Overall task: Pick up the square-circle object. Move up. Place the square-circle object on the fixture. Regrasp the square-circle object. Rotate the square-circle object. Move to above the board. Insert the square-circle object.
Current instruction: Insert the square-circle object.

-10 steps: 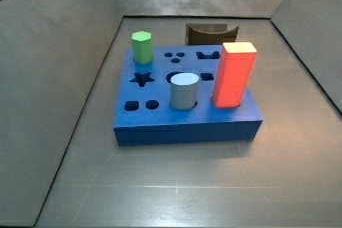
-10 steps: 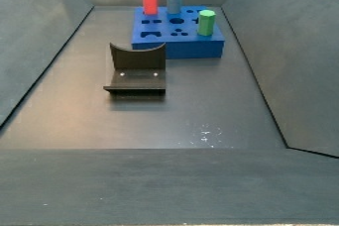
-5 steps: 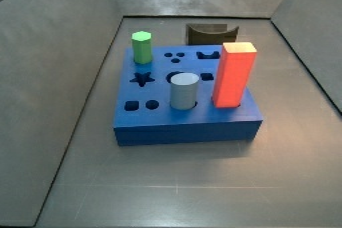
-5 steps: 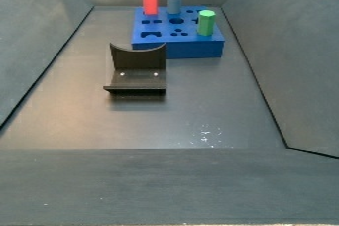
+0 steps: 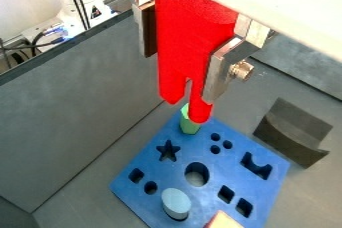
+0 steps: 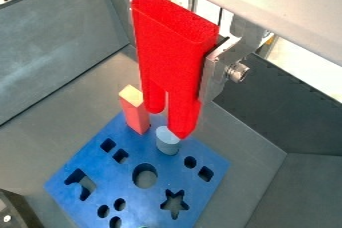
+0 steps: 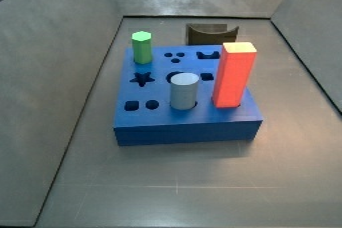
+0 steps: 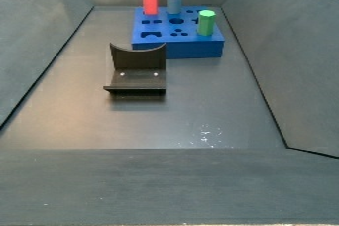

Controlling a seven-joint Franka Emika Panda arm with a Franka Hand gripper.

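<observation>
I have the square-circle object (image 5: 187, 47) pinched tight in the gripper (image 5: 201, 72), and it hangs high over the board (image 5: 201, 172). The gripper does not show in either side view, so it must be well up. The fixture (image 8: 135, 68) sits bare on the floor, apart from the board. I think I am at the "move above the board" step. Next I must line the red peg up over its own hole and go down slowly and straight.
</observation>
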